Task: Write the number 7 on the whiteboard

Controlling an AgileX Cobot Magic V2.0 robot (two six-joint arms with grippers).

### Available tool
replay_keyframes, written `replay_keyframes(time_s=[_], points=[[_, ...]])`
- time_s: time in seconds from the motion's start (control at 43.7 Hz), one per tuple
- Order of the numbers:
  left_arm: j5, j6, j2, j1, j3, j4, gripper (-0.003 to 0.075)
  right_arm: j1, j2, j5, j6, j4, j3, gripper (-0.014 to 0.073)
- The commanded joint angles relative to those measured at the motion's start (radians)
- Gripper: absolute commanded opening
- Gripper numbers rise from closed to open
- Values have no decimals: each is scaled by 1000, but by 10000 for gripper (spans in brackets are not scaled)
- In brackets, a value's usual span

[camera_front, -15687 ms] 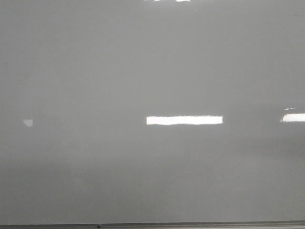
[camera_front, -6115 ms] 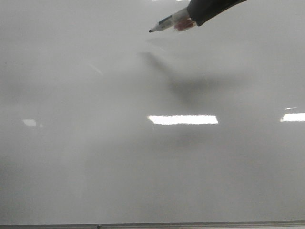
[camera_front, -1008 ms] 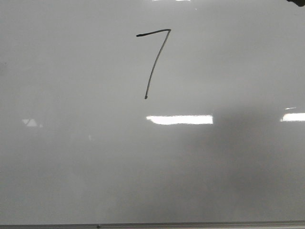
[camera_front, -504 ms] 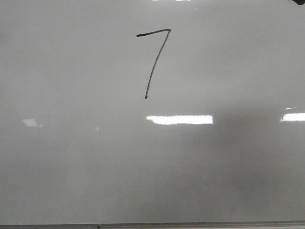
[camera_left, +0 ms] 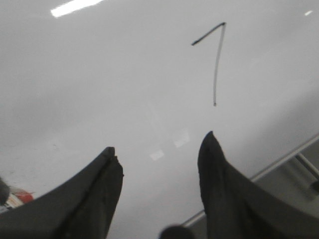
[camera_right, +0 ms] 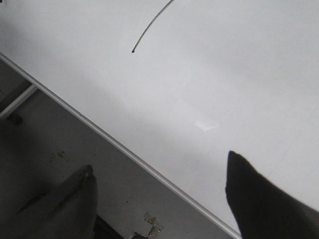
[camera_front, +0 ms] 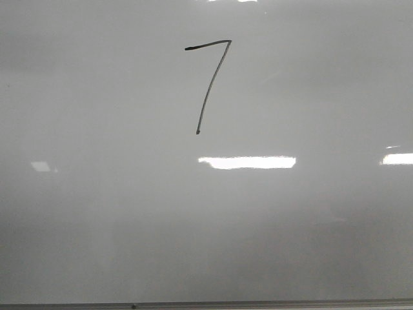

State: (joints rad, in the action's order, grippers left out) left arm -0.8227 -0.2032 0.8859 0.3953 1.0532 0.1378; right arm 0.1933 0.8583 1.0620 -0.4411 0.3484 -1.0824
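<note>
A thin black number 7 (camera_front: 208, 84) is drawn on the upper middle of the glossy pale whiteboard (camera_front: 97, 213). The left wrist view shows the whole number 7 (camera_left: 216, 64) beyond my left gripper (camera_left: 160, 140), which is open and empty above the whiteboard (camera_left: 99, 84). Only the tail of the number 7 (camera_right: 149, 30) enters the right wrist view. My right gripper (camera_right: 159, 167) is open and empty over the edge of the whiteboard (camera_right: 239, 74). Neither gripper appears in the front view.
A thin grey metal edge strip (camera_front: 258, 303) borders the board's near side, and shows as an edge strip (camera_right: 124, 147) in the right wrist view. Beyond it lies a grey surface (camera_right: 60, 149) with small debris (camera_right: 152, 221). Bright light reflections (camera_front: 248, 162) sit on the board.
A dark tip at the top right corner of the front view has gone out of sight. The drawn 7 is unchanged since a second ago.
</note>
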Motion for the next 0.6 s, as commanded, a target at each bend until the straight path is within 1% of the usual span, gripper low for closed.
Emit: replay_keyframes(time_s=[0.0,0.115,0.183,0.275,0.435,0.573], points=[[30,-3,-88,60,-42,16,347,-7,-83,-45,10,7,22,561],[31,-3,-189,91,-131,85,347,-7,-190,-50,10,7,91,561],[33,-3,-236,93,-175,96,347,-7,-240,-51,13,7,125,561],[40,-3,-279,93,-225,96,347,-7,-291,-65,63,7,164,561],[52,-3,-293,93,-256,96,347,-7,-322,-76,133,-5,183,561],[64,-3,-293,93,-256,96,347,-7,-322,-76,143,-29,183,560]])
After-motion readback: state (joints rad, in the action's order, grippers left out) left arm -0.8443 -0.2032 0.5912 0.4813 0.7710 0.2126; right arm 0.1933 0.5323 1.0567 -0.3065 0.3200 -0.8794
